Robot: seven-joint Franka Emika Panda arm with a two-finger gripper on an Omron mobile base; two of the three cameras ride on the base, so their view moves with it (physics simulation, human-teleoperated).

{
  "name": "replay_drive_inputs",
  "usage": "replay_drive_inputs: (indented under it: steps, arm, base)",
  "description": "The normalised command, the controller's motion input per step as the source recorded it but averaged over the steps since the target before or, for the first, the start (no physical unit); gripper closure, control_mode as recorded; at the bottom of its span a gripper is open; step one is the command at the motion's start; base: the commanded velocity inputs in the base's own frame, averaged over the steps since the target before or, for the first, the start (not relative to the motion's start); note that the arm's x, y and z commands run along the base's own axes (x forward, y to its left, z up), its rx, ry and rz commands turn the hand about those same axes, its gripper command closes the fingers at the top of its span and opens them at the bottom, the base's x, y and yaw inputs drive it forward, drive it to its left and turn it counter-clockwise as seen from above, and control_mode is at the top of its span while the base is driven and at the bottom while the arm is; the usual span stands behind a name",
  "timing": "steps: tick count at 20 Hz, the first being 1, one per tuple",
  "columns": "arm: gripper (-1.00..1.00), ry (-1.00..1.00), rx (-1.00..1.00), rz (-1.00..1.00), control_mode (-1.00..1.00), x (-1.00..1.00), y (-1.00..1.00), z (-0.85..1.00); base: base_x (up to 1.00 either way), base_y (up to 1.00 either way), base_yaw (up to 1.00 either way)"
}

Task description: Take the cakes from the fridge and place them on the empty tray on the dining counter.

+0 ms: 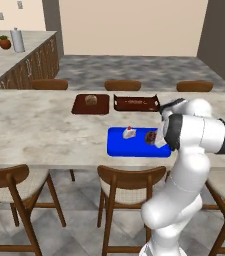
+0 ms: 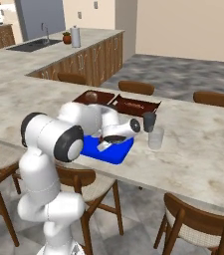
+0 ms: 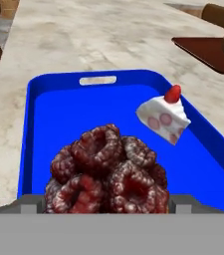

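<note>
The blue tray (image 1: 118, 148) (image 3: 58, 109) lies on the light marble dining counter (image 1: 34, 125). Two cakes rest in it. The white slice with a red cherry (image 1: 129, 133) (image 3: 164, 118) stands toward the tray's middle. The dark brown-red round cake (image 1: 150, 136) (image 3: 108, 169) sits on the tray floor at the robot's end. My gripper (image 3: 107, 201) (image 2: 105, 144) hangs low over the tray, closed on the round cake, its fingertips (image 3: 31, 201) gripping it from both sides. The fridge is out of view.
Two dark brown trays lie beyond the blue one: one (image 1: 90, 104) carries a tan lump, the other (image 1: 136, 103) is beside it. A dark cup (image 2: 149, 120) and a clear glass (image 2: 156, 138) stand right of the tray. Wooden chairs (image 1: 129, 180) line the counter's near edge.
</note>
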Motion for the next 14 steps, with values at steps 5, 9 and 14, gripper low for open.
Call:
replay_drive_inputs:
  steps: [5, 9, 14]
  arm:
    - [1.00, 0.00, 0.00, 0.00, -1.00, 0.40, -0.13, -0.38]
    - [1.00, 0.00, 0.00, 0.00, -1.00, 0.36, -0.15, -0.33]
    - [-1.00, 0.00, 0.00, 0.00, -1.00, 0.44, -0.09, -0.25]
  base:
    - [0.00, 0.00, 0.00]
    - [0.00, 0.00, 0.00]
    - [0.00, 0.00, 0.00]
